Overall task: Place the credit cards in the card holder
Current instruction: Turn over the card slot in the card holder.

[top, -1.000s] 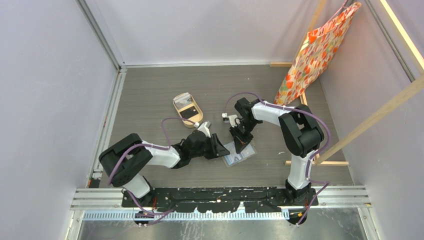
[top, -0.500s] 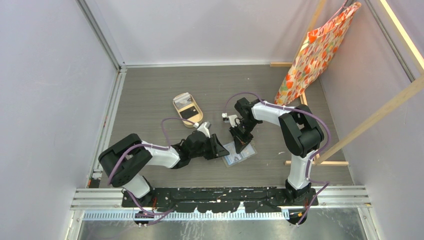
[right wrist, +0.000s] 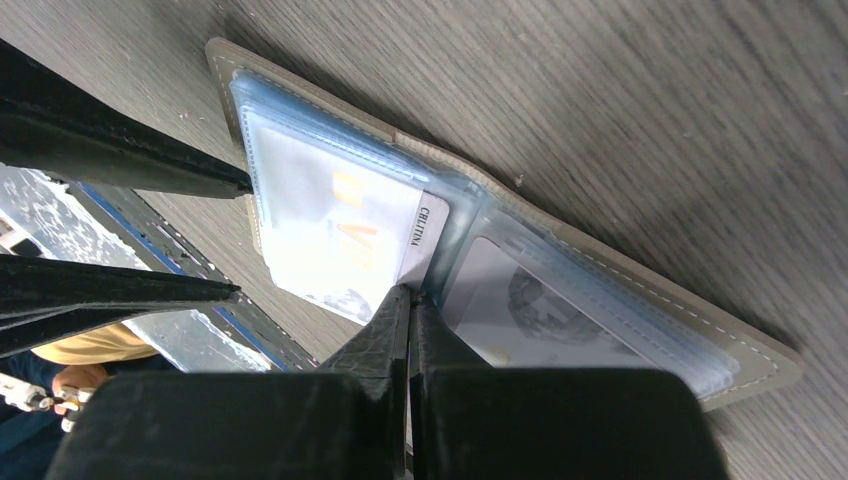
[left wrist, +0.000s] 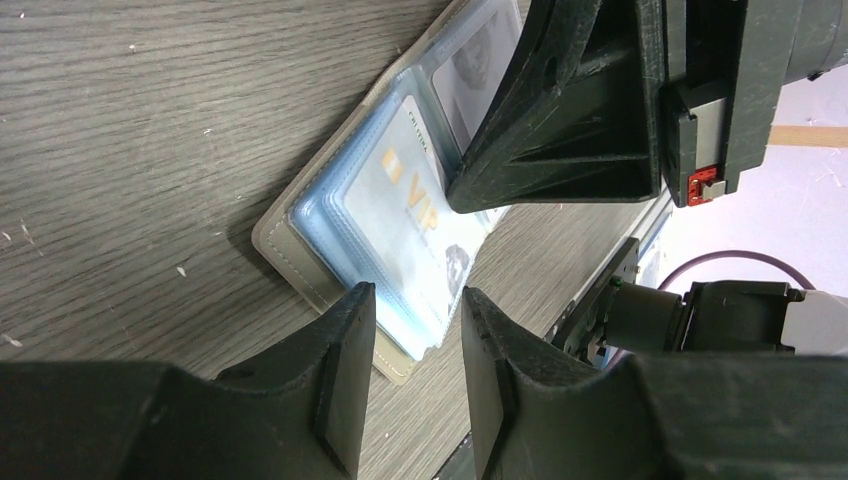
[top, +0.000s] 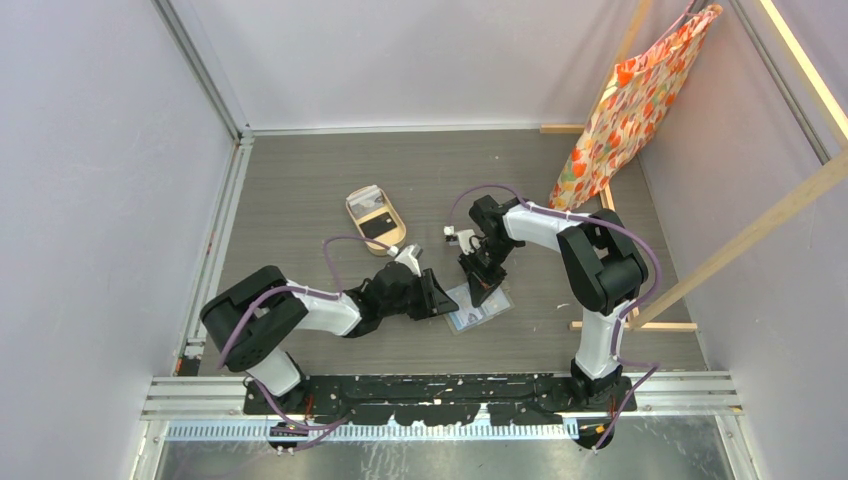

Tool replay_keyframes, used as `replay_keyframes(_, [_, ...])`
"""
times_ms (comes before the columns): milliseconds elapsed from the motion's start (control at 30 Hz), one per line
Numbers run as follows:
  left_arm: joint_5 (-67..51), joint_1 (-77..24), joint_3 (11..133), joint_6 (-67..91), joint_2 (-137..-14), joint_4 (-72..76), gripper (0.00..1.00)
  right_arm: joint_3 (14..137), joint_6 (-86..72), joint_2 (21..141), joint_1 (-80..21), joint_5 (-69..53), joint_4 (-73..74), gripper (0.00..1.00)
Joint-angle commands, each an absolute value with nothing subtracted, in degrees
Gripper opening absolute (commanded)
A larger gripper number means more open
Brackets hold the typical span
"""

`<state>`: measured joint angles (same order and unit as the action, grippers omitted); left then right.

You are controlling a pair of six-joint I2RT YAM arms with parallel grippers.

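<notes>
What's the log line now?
right gripper shut on credit card | card partly in card holder | left gripper open at its edge

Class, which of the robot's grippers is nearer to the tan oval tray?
Left. The left gripper lies just down-right of the tray; the right gripper, shut on a white credit card at the card holder, is farther right.

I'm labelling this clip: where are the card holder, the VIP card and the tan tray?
card holder (right wrist: pixel 640 278): right wrist view, its grey-brown outer edge.
VIP card (right wrist: pixel 330 225): right wrist view, middle of its face.
tan oval tray (top: pixel 350 208): top view, its rim.
</notes>
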<state>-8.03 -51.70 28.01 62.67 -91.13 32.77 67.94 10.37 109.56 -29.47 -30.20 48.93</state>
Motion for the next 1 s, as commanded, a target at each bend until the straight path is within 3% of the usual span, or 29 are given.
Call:
replay_keyframes(0, [-7.73, -51.94, 29.08, 62.75, -90.98, 35.9, 0.39, 69.08, 10.94, 110.08, -29.62, -28.3, 48.76, 0.03])
replay_keyframes(967, [-7.5, -51.94, 25.48, 66.71, -90.15, 40.13, 0.38, 69.17, 11.07, 109.99, -29.67, -28.21, 48.8, 0.04])
